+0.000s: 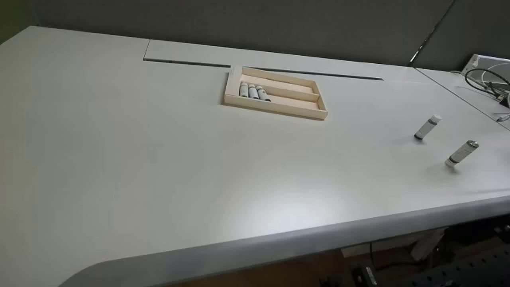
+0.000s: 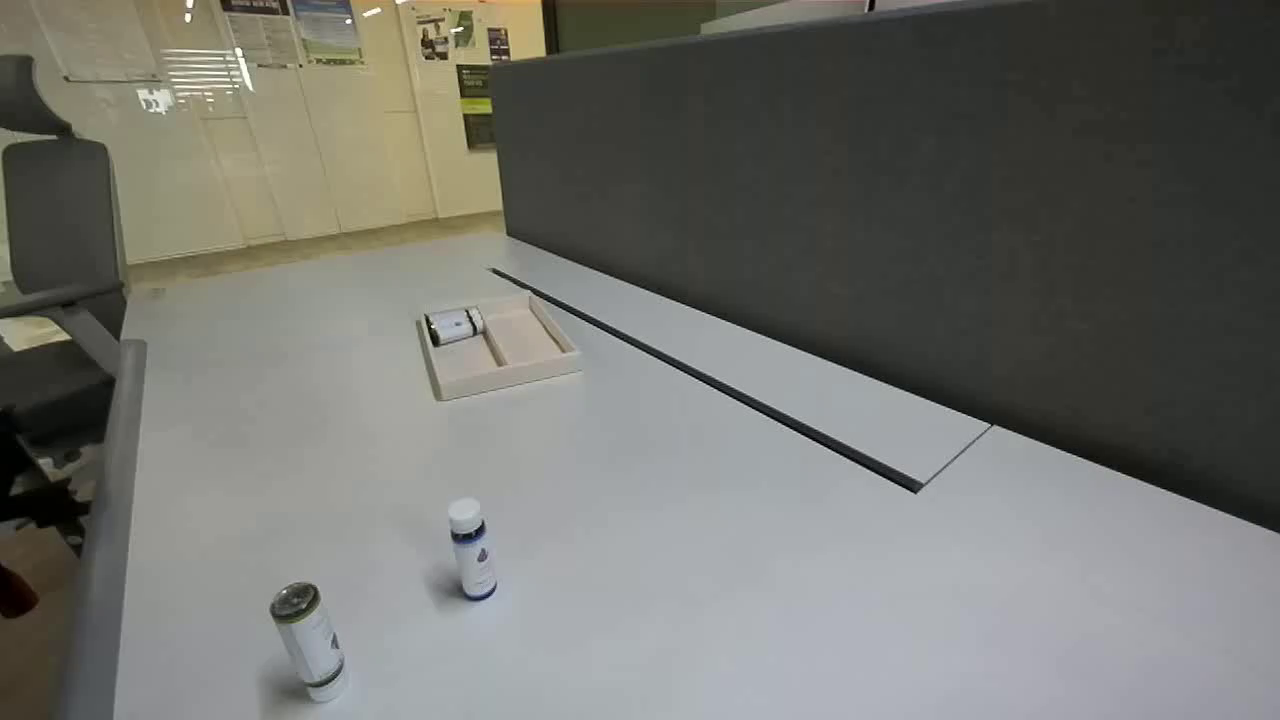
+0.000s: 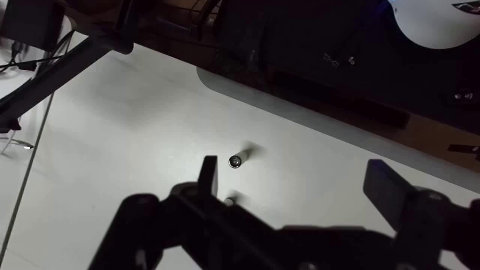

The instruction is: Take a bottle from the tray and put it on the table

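The wooden tray (image 1: 275, 111) lies on the white table (image 1: 159, 159); it also shows in an exterior view (image 2: 510, 377). Three pale bottles (image 1: 253, 91) lie side by side in one compartment, at one end; the other compartment is empty. Two more bottles stand on the table, one with a metallic end up (image 1: 464, 152) (image 2: 310, 640) and one with its white cap up (image 1: 427, 127) (image 2: 474, 555). My gripper (image 3: 293, 167) is open and empty above the table in the wrist view. Both standing bottles show near its left finger there, the metallic-ended one (image 3: 235, 161) and a partly hidden one (image 3: 229, 201).
A thin dark slot (image 2: 700, 378) runs along the table near a grey partition (image 2: 850, 200). Cables (image 1: 492, 85) lie at the far corner in an exterior view. The table's rounded grey edge (image 3: 300, 116) crosses the wrist view. A chair (image 2: 60, 220) stands beside the table.
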{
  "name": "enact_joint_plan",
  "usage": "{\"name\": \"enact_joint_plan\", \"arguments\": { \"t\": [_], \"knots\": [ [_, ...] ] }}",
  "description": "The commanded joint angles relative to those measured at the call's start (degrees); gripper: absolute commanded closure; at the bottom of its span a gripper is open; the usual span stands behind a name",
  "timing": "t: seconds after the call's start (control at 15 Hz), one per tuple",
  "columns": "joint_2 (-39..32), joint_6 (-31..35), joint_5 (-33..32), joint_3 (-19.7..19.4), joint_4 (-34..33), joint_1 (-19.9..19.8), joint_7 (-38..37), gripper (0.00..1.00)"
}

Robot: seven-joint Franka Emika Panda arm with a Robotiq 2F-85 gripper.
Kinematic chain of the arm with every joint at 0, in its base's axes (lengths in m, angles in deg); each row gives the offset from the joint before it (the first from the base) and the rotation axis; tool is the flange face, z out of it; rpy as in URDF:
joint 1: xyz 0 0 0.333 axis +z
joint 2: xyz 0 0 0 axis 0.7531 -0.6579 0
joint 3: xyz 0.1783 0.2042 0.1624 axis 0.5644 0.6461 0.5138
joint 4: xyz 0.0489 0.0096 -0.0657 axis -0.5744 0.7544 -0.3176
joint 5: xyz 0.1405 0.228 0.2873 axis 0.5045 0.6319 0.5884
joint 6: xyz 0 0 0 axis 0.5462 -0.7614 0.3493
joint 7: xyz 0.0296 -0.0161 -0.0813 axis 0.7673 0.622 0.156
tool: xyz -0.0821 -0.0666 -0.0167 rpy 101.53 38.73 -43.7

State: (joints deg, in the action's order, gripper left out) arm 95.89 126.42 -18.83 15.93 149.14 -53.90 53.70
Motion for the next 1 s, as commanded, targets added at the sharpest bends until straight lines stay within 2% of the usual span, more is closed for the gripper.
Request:
{"name": "enact_joint_plan", "arguments": {
  "t": [0.0,0.47,0.67,0.93],
  "knots": [
    [0.0,-0.3,-0.6,-1.1,-0.1,1.4,-0.6,0.00],
    [0.1,-0.3,-0.6,-1.1,-0.2,1.4,-0.6,0.00],
    [-3.1,5.9,1.0,0.6,-1.6,3.4,-3.9,0.00],
    [-11.1,16.9,4.5,5.1,-3.1,7.7,-9.3,0.00]
  ]
}}
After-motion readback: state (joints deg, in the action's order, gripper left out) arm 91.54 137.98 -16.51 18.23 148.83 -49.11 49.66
